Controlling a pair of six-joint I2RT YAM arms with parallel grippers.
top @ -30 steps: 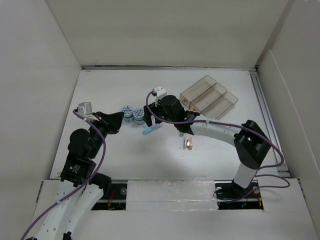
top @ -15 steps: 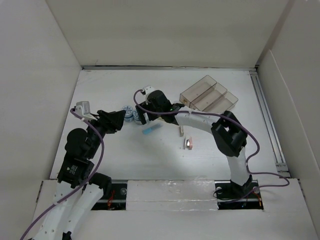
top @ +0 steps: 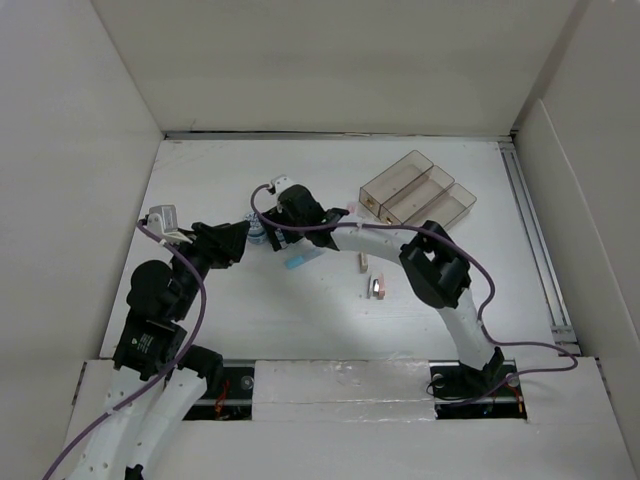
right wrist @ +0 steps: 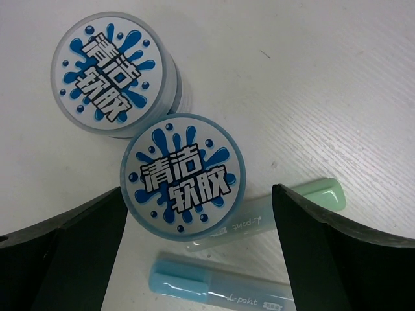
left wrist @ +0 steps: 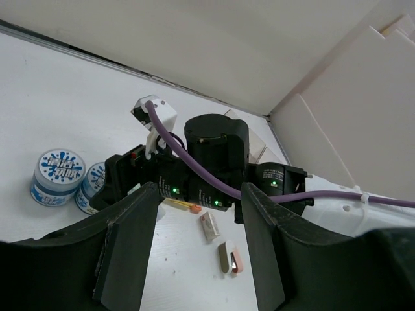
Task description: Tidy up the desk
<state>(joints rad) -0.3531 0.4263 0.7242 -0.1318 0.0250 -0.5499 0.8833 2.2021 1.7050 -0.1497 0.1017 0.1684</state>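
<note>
R gripper [right wrist: 198, 194]: jaws full wide, empty. Swung left across desk [top: 250, 310] since 1 s ago, now over two round blue-label tubs. Nearer tub [right wrist: 183, 176] sits between fingers, contact can't tell; second tub [right wrist: 113, 76] just beside it. Green marker [right wrist: 272, 210] and blue marker [right wrist: 220, 288] lie near tubs.
L gripper [left wrist: 201, 194]: was shut, now part open, nothing held, barely moved.
Desk: white, flat, under both arms. Clear 3-compartment tray [top: 415, 190] far right, unmoved.

My left arm [top: 152, 335], right arm [top: 440, 272]: white links, black joints.
My cables [top: 205, 300]: purple, along each arm.
My wrist cameras [top: 163, 217]: small white housings.
</note>
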